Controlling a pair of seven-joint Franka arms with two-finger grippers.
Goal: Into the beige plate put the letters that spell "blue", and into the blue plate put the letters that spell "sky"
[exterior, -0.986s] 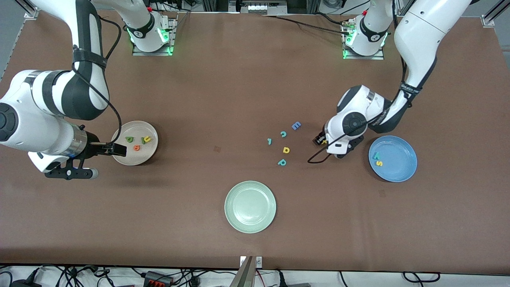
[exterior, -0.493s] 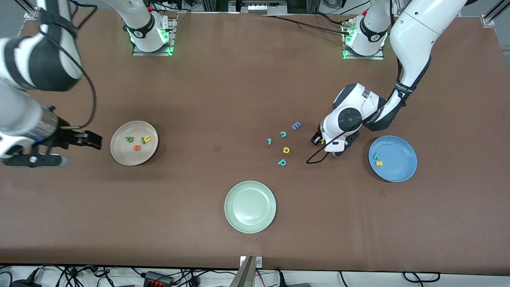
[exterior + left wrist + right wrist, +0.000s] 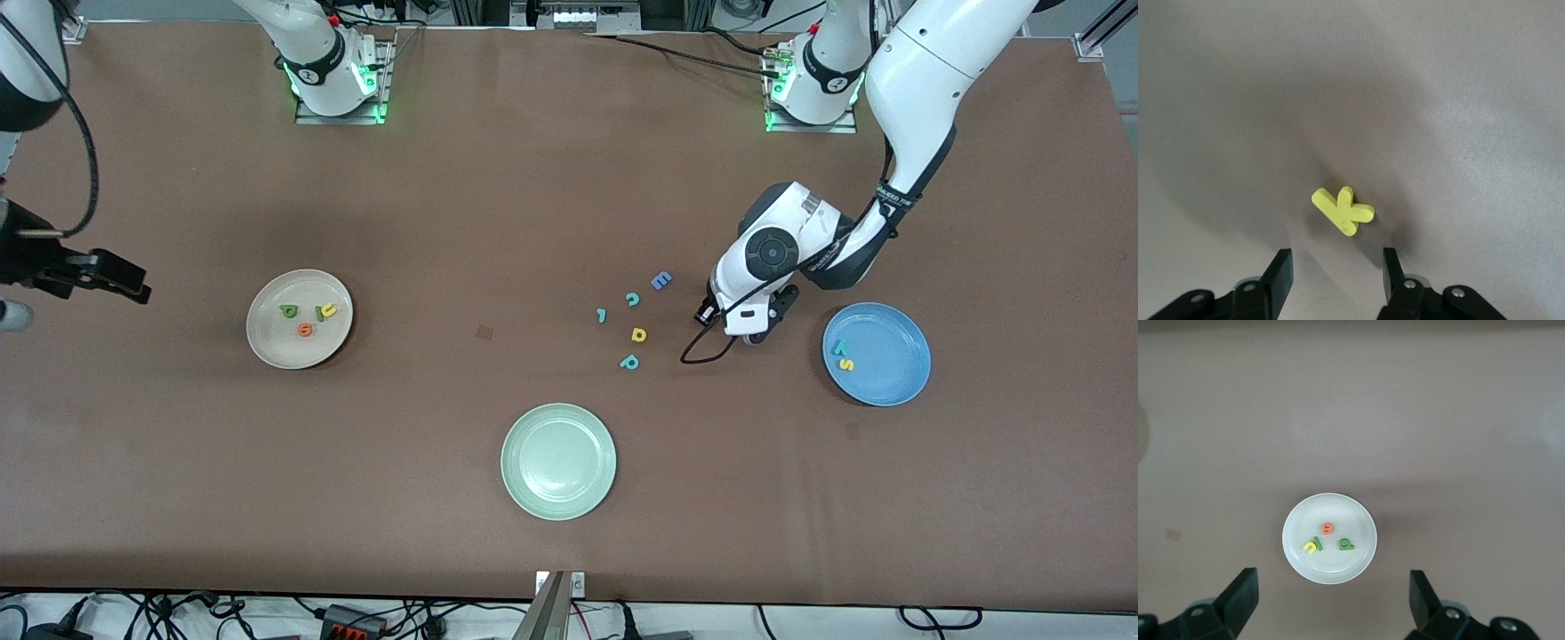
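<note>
Left gripper (image 3: pixel 1336 257) hangs half open just over the yellow k (image 3: pixel 1341 210), gripping nothing, at nine o'clock from the blue plate (image 3: pixel 898 382). We count three plates, with the pale green plate (image 3: pixel 533 498). Four letters (image 3: pixel 305 330) lie in the beige plate (image 3: pixel 267 347), two letters (image 3: pixel 846 364) in the blue, and six loose letters (image 3: pixel 638 334) on the table. Since a second ago the right gripper (image 3: pixel 124 284), wide open and empty, has drawn off the beige plate toward nine o'clock.

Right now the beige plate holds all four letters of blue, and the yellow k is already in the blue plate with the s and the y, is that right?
Not quite. The yellow k is not in the blue plate; the left wrist view shows it lying on the bare table in front of the left gripper. The rest stands: the beige plate holds the four letters of blue, and the blue plate holds the s and y.
</note>
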